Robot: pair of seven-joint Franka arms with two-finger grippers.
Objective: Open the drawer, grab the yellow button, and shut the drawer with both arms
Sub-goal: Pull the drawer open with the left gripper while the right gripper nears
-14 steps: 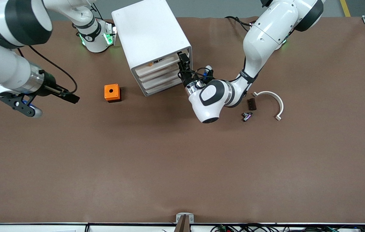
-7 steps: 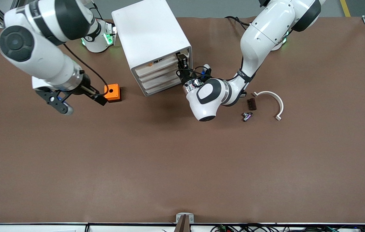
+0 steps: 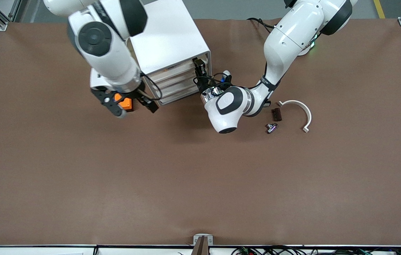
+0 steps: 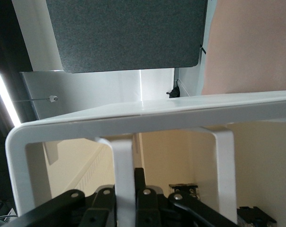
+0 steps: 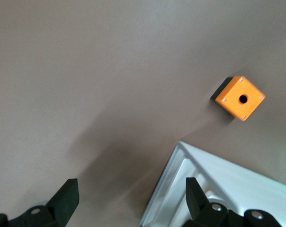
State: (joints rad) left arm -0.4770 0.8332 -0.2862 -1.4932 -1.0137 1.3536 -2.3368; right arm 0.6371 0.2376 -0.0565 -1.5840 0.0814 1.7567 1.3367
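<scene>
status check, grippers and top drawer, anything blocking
Left gripper shut on the top drawer front edge, drawer barely out. Right gripper open, over the orange cube beside the cabinet. Nothing in the drawer's path.

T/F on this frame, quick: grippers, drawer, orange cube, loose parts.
1. The left gripper is shut at the top drawer's front edge. True.
2. The right gripper is shut on the orange cube. False: its fingers are open and hold nothing; it is over the cube, beside the cabinet.
3. The orange cube sits on the table. True.
4. The white curved bracket lies in the drawer. False: it lies on the table toward the left arm's end, beside a small dark block and a small metal part.
5. The top drawer stands fully pulled out. False: it projects little or not at all.
</scene>
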